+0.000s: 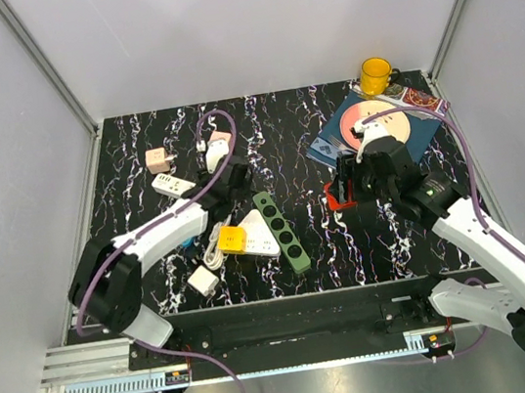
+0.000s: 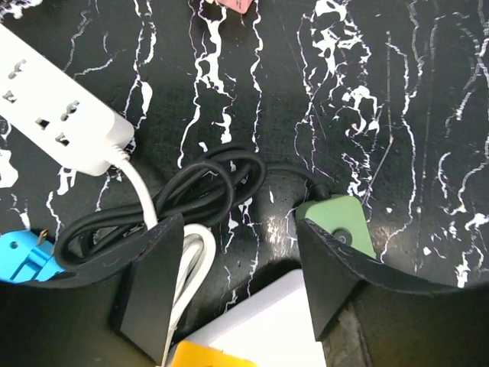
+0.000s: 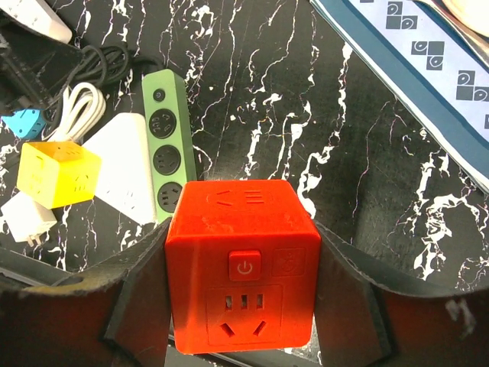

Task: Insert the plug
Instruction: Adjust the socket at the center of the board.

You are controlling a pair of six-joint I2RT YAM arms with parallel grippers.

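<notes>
My right gripper (image 3: 241, 252) is shut on a red cube socket (image 3: 243, 267), one finger on each side, and holds it above the table; its power button and outlet face the camera. From above, the red cube socket (image 1: 338, 195) sits at centre right. My left gripper (image 2: 237, 229) is open and low over a coiled black cord (image 2: 191, 191), which runs to the end of a green power strip (image 2: 344, 222). Nothing is between its fingers; a white cable (image 2: 195, 256) passes by the left finger. I cannot make out the plug; the cord's end is hidden.
Around the left gripper (image 1: 228, 178) lie the green power strip (image 1: 282, 232), a white triangular strip (image 1: 258, 234), a yellow cube (image 1: 231, 240), a white charger (image 1: 202, 282), a white strip (image 1: 173, 184) and a pink cube (image 1: 157, 159). A yellow mug (image 1: 376, 74) and a plate (image 1: 370, 119) stand at the back right.
</notes>
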